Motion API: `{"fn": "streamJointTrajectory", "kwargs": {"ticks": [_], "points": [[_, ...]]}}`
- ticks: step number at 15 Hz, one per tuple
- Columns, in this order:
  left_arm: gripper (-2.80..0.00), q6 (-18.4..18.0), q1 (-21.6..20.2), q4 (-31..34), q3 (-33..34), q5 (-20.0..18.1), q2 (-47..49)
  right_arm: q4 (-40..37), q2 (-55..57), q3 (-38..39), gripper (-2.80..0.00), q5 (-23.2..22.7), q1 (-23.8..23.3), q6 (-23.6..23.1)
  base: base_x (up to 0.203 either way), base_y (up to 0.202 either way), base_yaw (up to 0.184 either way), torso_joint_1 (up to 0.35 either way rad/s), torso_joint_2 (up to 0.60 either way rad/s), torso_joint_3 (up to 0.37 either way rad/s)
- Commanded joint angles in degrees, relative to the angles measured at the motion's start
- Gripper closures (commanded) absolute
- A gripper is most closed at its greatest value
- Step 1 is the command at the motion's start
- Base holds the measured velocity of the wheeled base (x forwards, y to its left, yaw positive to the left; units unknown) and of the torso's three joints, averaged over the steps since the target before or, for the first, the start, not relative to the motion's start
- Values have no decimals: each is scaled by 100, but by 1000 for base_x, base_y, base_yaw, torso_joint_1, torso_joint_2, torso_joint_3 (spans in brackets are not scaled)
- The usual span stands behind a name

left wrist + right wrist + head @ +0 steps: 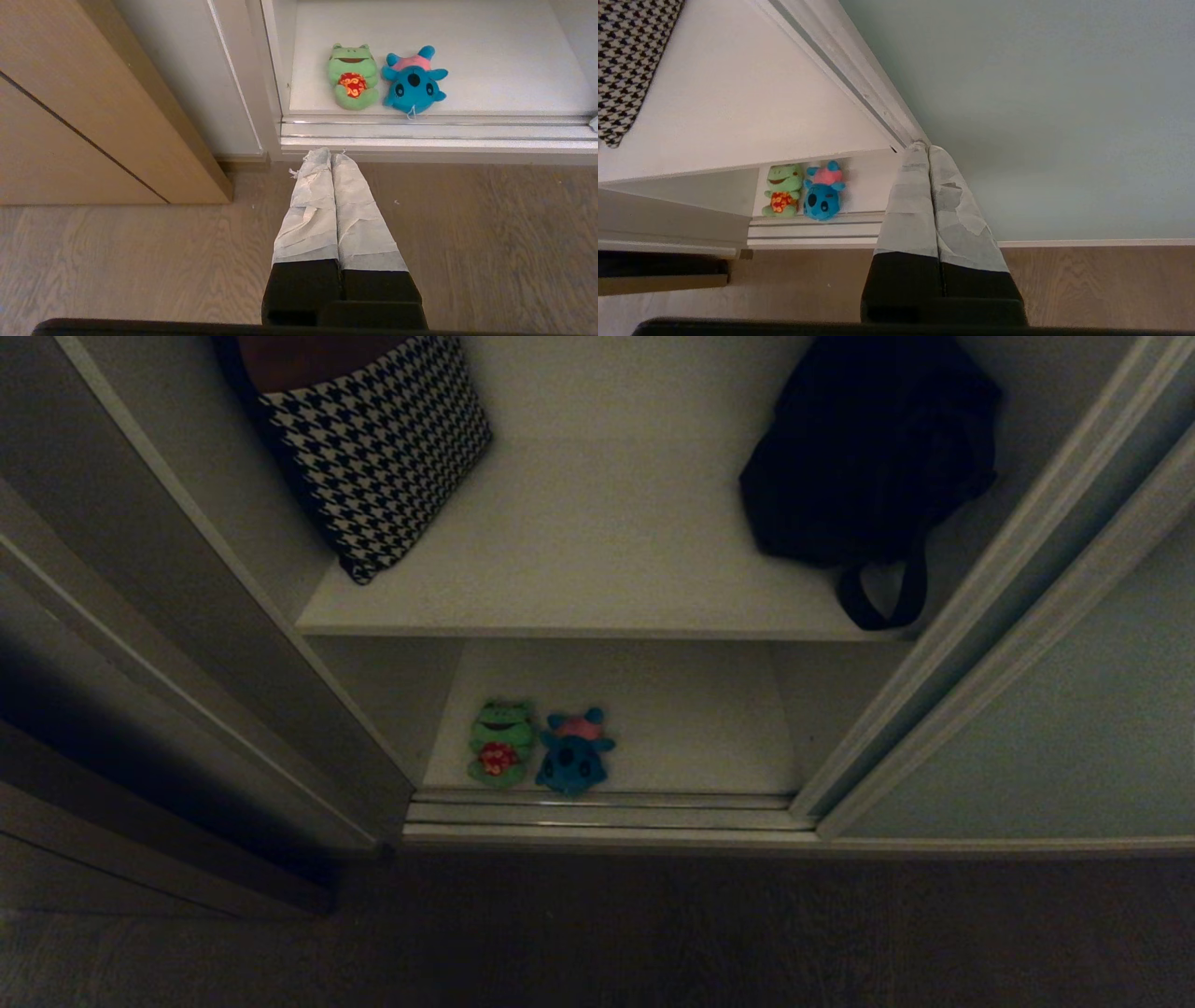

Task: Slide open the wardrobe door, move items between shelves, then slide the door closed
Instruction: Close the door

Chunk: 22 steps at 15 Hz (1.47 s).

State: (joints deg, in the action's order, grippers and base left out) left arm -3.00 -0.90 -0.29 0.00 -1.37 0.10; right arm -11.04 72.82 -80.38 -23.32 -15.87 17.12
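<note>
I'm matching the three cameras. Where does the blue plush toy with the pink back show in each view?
Head view: blue plush toy with the pink back, lower shelf, front left.
Left wrist view: upper centre.
Right wrist view: lower left.
Shared landmark: green plush frog beside it.

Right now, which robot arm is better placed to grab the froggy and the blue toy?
Probably the left. Its shut tool points over the floor straight at the green frog and blue plush on the lower shelf. The right tool, also shut, is higher up at the sliding door's edge.
</note>
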Motion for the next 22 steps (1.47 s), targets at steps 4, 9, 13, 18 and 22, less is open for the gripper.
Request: {"fn": "streamJointTrajectory", "kwargs": {"ticks": [4, 9, 13, 18, 22], "points": [[0, 1, 2, -6, 0, -4, 8, -3, -226, 195, 0, -41, -162, 3, 0, 0, 0, 0, 0, 0], [0, 1, -5, -6, 0, -4, 8, 5, 251, 116, 0, -15, -154, 37, 0, 0, 0, 0, 0, 0], [0, 1, -1, -6, 0, -4, 8, 113, 421, 40, 0, -15, -145, 55, 0, 0, 0, 0, 0, 0], [0, 1, 2, -6, 0, -4, 8, 189, 444, 4, 0, -15, 19, 27, 0, 0, 0, 0, 0, 0], [0, 1, -6, -6, 0, -4, 8, 185, 281, 66, 0, -6, 312, 15, 0, 0, 0, 0, 0, 0]]}}
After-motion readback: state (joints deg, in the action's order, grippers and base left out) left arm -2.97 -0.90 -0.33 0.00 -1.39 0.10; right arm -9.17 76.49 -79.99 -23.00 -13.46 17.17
